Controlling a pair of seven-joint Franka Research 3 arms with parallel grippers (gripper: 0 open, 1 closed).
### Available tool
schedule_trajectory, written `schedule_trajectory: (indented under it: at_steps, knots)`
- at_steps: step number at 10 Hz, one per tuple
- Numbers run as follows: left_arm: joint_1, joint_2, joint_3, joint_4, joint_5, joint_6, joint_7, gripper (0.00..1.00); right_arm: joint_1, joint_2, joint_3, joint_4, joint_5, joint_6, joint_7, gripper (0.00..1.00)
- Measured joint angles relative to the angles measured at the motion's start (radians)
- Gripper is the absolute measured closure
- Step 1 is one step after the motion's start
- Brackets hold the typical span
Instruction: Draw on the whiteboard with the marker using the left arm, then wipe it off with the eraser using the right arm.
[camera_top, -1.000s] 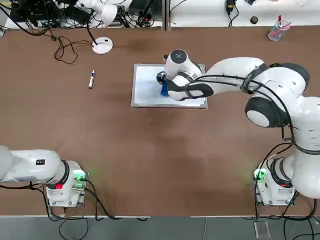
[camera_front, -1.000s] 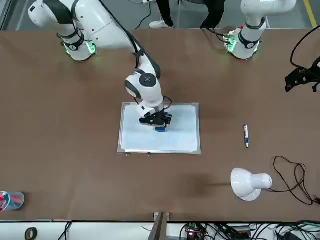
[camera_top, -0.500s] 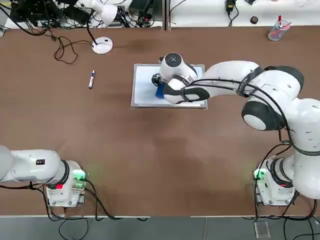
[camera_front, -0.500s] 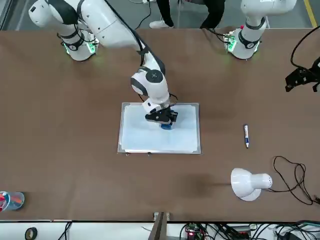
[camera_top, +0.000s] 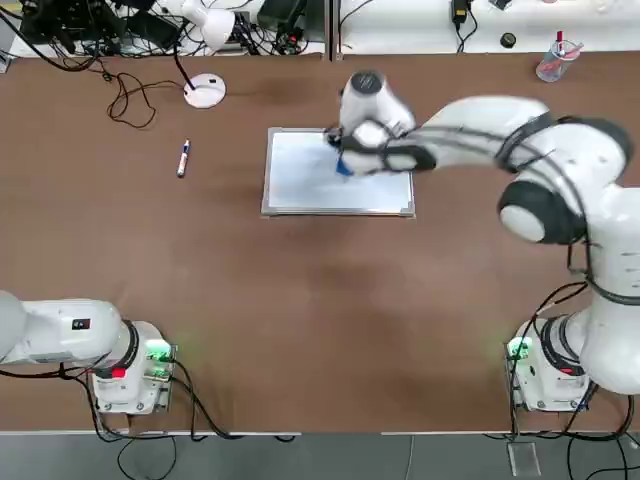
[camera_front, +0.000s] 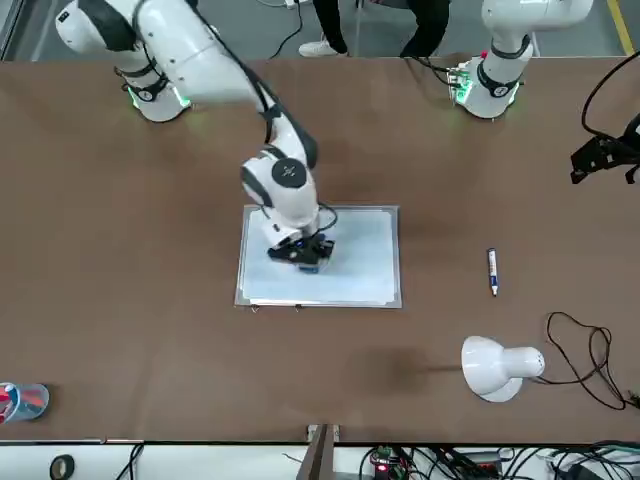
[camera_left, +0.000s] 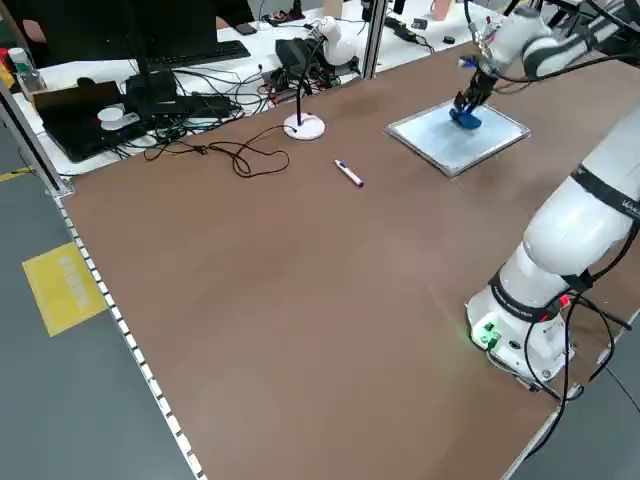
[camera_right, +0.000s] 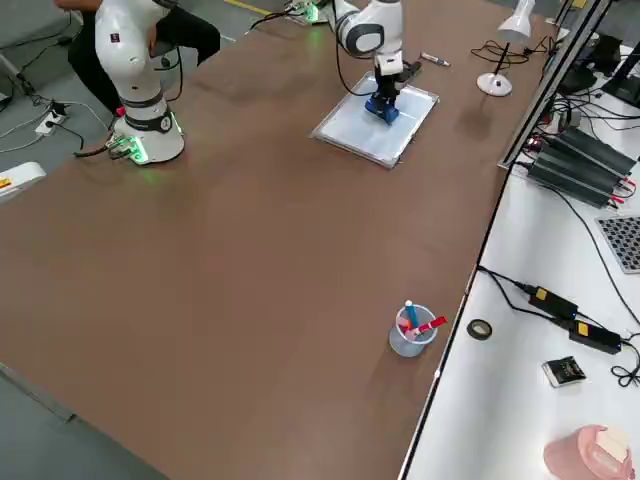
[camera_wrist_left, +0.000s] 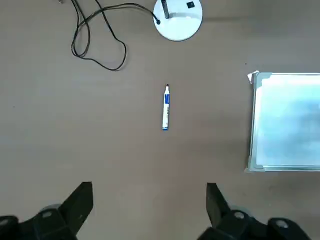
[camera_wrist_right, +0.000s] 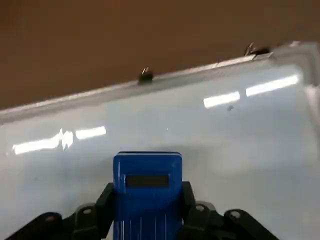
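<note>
Nearer whiteboard's (camera_top: 300, 180) far edge now: eraser (camera_top: 344, 166)

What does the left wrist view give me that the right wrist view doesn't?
Only the left wrist view shows the marker lying on the table, the lamp base, a cable and the open left hand. Only the right wrist view shows the right hand shut on the eraser. Both show the whiteboard.

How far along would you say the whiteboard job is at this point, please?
Drawing looks done: the marker lies on the table, left gripper open. Wiping looks done: the right gripper holds the eraser above the whiteboard, which looks clean. Left: put the eraser down.
</note>
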Motion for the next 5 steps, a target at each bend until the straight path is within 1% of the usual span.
schedule_trajectory:
  at_steps: [2,3,4,5]
  knots:
    - [0.0,0.0,0.0,0.0,0.0,0.0,0.0,0.0,-0.106,-0.11,0.043,0.0,0.021,-0.15,-0.146,0.44]
    - [0.0,0.0,0.0,0.0,0.0,0.0,0.0,0.0,-0.15,-0.174,0.057,-0.017,0.026,-0.208,-0.227,0.44]
    - [0.0,0.0,0.0,-0.001,0.0,0.0,0.0,0.0,-0.185,-0.234,0.062,-0.051,0.028,-0.242,-0.305,0.44]
    - [0.0,0.0,0.0,-0.001,0.0,0.0,0.0,0.0,-0.219,-0.293,0.064,-0.102,0.03,-0.26,-0.388,0.44]
